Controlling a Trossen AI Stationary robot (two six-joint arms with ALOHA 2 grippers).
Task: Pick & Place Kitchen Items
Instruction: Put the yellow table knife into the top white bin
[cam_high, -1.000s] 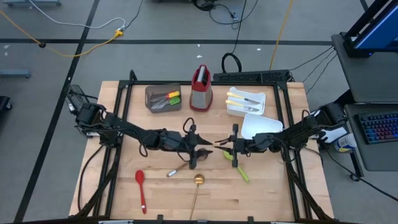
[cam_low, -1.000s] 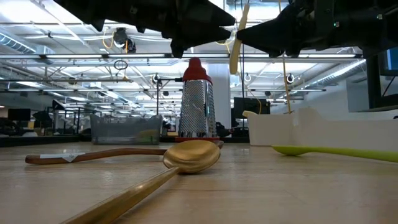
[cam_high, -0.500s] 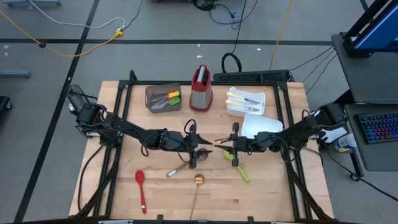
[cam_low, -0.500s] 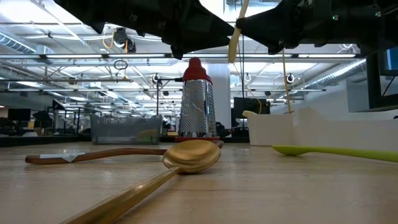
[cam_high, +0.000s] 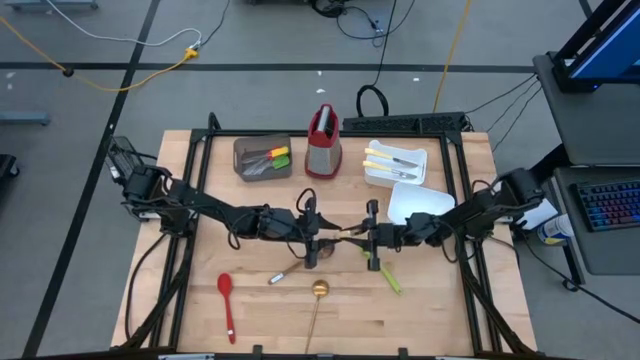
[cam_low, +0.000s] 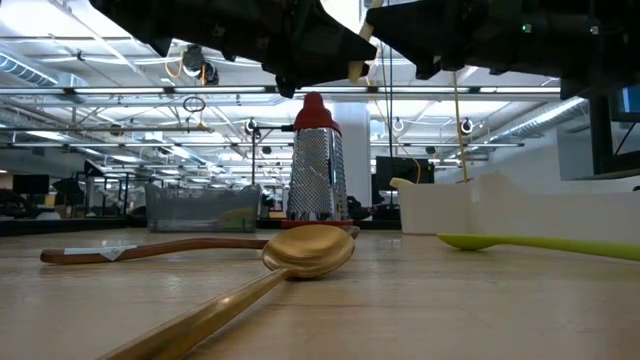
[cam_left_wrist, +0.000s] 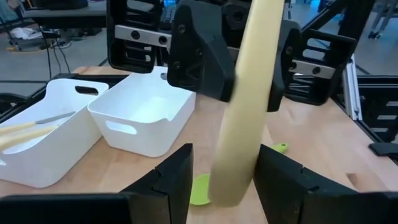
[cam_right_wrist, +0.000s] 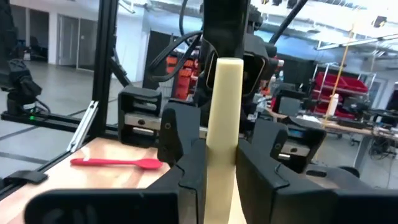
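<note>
Above the wooden table (cam_high: 200, 300), the right gripper (cam_high: 372, 237) clenched a pale yellow knife handle (cam_right_wrist: 221, 134). The left gripper (cam_high: 312, 238) faced it, fingers (cam_left_wrist: 171, 180) spread beside the handle, not touching. The overhead and right wrist cameras showed the red spoon (cam_high: 226, 298); the low camera showed the gold spoon (cam_low: 300, 252) resting flat.

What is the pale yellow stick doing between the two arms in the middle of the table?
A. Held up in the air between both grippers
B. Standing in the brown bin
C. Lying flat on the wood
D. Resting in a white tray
A: the pale yellow handle is clamped in the right gripper above the table, and its other end sits between the fingers of the left gripper, which are spread beside it.
</note>
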